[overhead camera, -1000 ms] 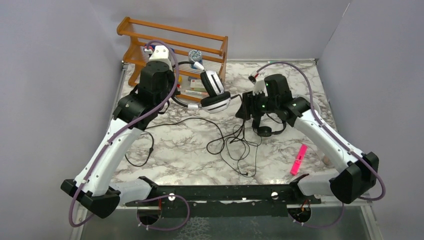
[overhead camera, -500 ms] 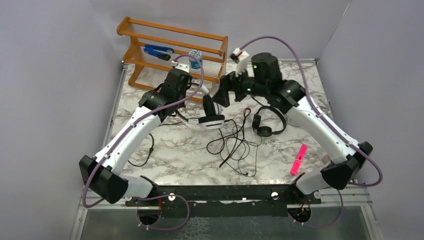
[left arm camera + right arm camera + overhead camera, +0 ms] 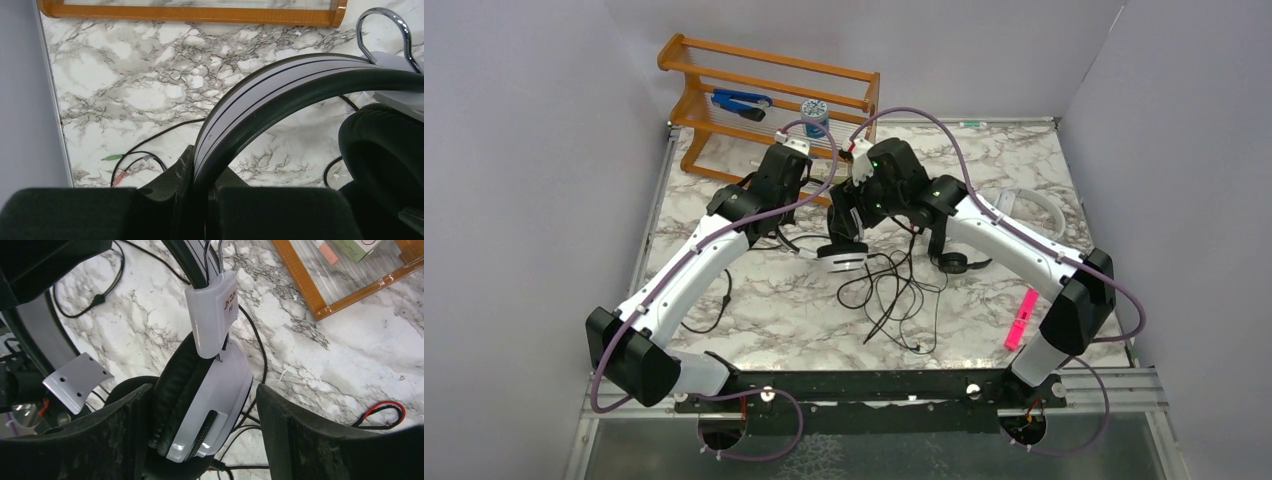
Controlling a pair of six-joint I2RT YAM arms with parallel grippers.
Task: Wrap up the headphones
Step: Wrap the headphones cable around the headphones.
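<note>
Top external: right pincer (image 3: 845, 220) swung left, spread around white headphones (image 3: 210, 390) — left pincer (image 3: 200, 212) clenched on headband (image 3: 280, 82).

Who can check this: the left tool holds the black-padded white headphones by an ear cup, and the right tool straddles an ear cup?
No: the left wrist view shows the left tool holding the headphones by the headband. The right tool does straddle an ear cup.
</note>
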